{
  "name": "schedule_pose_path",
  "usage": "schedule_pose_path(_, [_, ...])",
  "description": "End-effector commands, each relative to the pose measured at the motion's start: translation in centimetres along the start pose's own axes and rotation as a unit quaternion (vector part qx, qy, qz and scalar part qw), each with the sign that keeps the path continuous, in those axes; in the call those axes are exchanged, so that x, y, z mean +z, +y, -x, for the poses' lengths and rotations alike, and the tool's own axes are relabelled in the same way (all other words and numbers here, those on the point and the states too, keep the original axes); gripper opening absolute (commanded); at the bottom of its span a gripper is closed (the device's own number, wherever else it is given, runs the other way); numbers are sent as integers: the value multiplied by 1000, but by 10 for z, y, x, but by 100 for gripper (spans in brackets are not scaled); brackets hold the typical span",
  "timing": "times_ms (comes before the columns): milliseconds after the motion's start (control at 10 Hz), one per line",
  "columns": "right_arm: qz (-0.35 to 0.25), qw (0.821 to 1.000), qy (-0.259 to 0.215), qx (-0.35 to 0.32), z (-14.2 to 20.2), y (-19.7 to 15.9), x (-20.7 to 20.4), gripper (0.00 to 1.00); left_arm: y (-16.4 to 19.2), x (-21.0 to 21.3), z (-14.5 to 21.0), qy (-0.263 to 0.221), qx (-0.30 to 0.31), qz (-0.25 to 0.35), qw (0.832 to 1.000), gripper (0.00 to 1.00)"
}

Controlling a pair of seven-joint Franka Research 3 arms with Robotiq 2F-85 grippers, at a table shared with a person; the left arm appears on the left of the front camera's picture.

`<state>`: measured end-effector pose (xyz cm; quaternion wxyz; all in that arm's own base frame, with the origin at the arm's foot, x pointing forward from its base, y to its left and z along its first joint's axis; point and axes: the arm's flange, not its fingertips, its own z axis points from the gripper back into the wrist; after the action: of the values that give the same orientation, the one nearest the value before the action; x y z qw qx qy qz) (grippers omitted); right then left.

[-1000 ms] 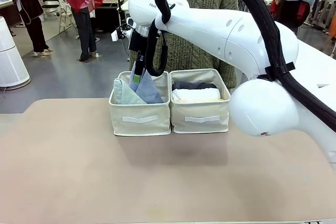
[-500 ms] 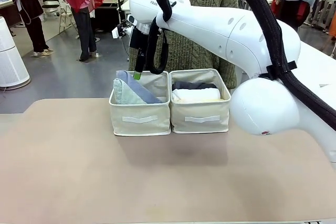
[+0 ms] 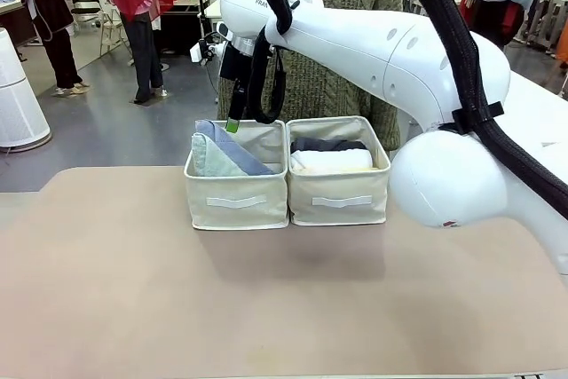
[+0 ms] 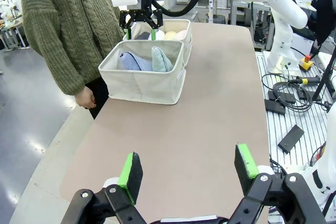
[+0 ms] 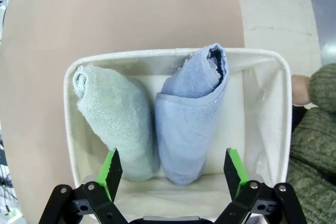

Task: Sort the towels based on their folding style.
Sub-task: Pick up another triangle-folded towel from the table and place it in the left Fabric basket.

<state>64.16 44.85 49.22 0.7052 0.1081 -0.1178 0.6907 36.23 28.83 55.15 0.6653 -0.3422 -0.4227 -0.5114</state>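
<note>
Two rolled towels lean side by side in the left cream bin point(image 3: 235, 194): a pale teal one point(image 3: 209, 160) point(image 5: 118, 119) and a light blue one point(image 3: 241, 156) point(image 5: 191, 116). My right gripper point(image 3: 232, 122) point(image 5: 172, 169) hangs open just above this bin, its green pads apart and nothing between them. The right bin point(image 3: 339, 191) holds folded towels, a white one point(image 3: 331, 161) in front of a dark grey one point(image 3: 327, 144). Far from the bins, my left gripper point(image 4: 188, 165) stands open and empty over the bare table, with both bins point(image 4: 143, 74) ahead of it.
A person in an olive knitted sweater point(image 4: 68, 24) stands right behind the bins, one hand point(image 5: 300, 88) near the left bin's far wall. The tan table top point(image 3: 266, 299) spreads wide in front of the bins. My right arm's big white links point(image 3: 444, 175) loom at the right.
My right gripper has let go of the light blue towel, opened and risen a little. The towel now leans in the left bin beside the teal one.
</note>
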Motion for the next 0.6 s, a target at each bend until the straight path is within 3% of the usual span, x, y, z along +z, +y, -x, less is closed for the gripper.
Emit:
schedule_pose_path(0, [-40, 998, 17, -35, -42, -41, 22, 100, -3, 1, 0, 0, -3, 0, 1000, 92])
schedule_pose_path(200, [-84, 981, 138, -111, -16, 20, 65, 100, -3, 1, 0, 0, -3, 0, 1000, 92])
schedule_pose_path(300, [-79, 964, 192, -168, 17, 59, 84, 100, -3, 1, 0, 0, -3, 0, 1000, 92])
schedule_pose_path(500, [-76, 932, 225, -275, 88, 111, 111, 100, -3, 1, 0, 0, -3, 0, 1000, 92])
